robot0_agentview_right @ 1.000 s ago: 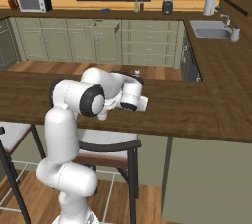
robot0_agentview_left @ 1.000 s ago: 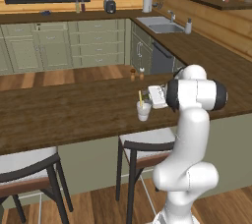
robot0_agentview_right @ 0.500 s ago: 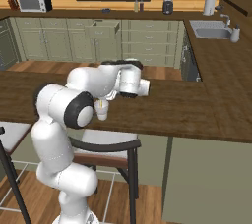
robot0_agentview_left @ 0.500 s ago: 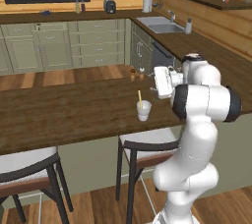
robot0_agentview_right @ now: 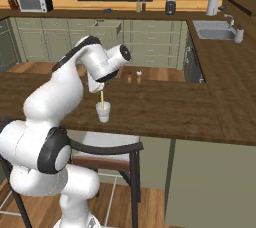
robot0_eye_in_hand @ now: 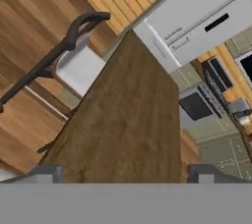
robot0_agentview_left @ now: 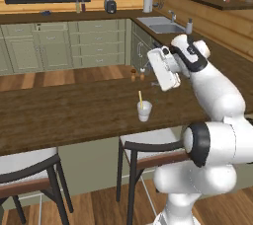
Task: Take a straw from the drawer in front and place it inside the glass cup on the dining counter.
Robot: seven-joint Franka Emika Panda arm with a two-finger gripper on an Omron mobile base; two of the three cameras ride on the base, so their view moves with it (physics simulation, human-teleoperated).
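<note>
Straw point(robot0_agentview_left: 140, 97) stands in the cup point(robot0_agentview_left: 144, 111) near the tabletop point(robot0_agentview_left: 74, 113) edge; hand view catches a stool point(robot0_eye_in_hand: 74, 56) below; pincer point(robot0_eye_in_hand: 123, 174) released, raised clear above.

No readable text, labels, brands or numbers anywhere; markings on white appliance point(robot0_eye_in_hand: 197, 19), upper right of hand view, too blurred.

The straw point(robot0_agentview_left: 140, 97) stands tilted in the glass cup point(robot0_agentview_left: 144, 111) on the dining counter point(robot0_agentview_left: 69, 113) (two stools below).
</note>
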